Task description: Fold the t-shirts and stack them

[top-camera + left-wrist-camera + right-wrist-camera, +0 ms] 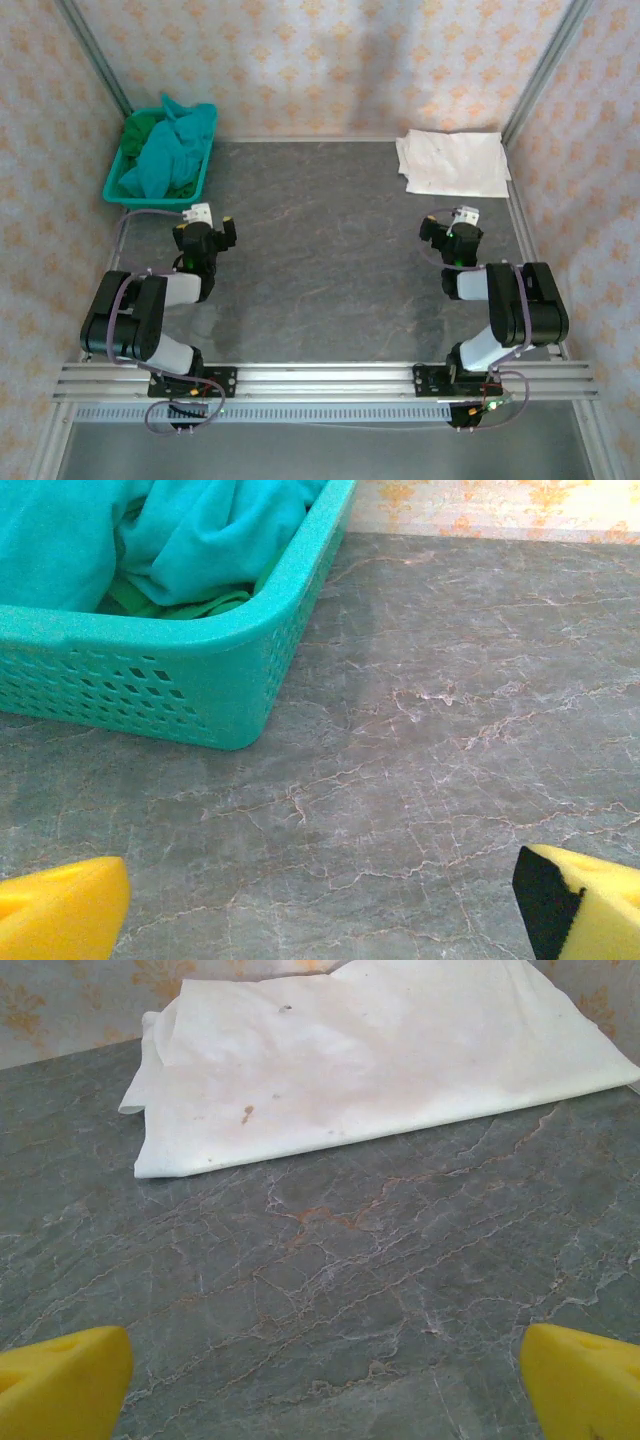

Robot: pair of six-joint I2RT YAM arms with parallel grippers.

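Note:
A folded white t-shirt lies flat at the table's back right; from the right wrist it is the white t-shirt just ahead. A crumpled teal t-shirt fills the teal basket at the back left, over a green shirt. From the left wrist, the teal t-shirt and a strip of green shirt sit inside the basket. My left gripper hangs open short of the basket, nothing between its yellow fingers. My right gripper stands open before the white shirt, empty.
Grey marbled tabletop spreads between the arms. Patterned walls close the back and both sides. A metal rail runs along the near edge by the arm bases.

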